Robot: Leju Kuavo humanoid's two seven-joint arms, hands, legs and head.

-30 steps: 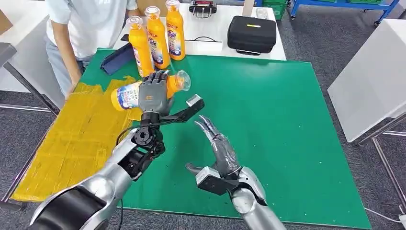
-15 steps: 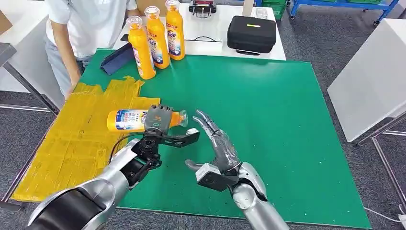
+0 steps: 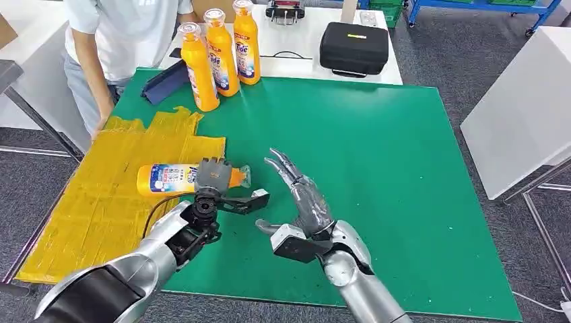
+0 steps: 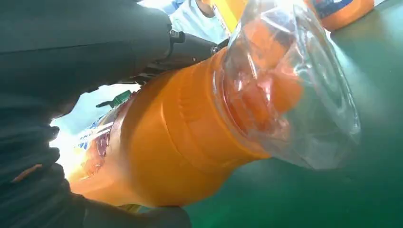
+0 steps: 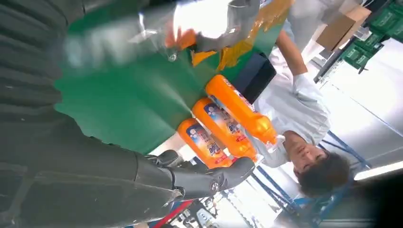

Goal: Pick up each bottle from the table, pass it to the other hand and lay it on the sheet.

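Observation:
My left hand (image 3: 211,176) grips an orange bottle (image 3: 168,180) lying sideways, low over the yellow sheet (image 3: 101,202) at its right edge, cap pointing right. The left wrist view has that bottle (image 4: 190,142) and its clear cap (image 4: 290,85) close up, with my fingers (image 4: 71,52) wrapped over it. My right hand (image 3: 304,202) stands open just right of the cap, fingers spread and pointing away, holding nothing. Three more orange bottles (image 3: 219,50) stand upright at the far left of the green mat (image 3: 377,148); they are also in the right wrist view (image 5: 223,128).
A person in a white shirt (image 3: 114,33) stands at the table's far left corner. A blue flat case (image 3: 165,82) lies beside the standing bottles. A black case (image 3: 354,47) sits on the white table behind. A white table (image 3: 525,108) stands to the right.
My left hand has carried the bottle down and leftward from mid-air to the sheet's edge, turning it level. The right hand has stayed open and shifted slightly left.

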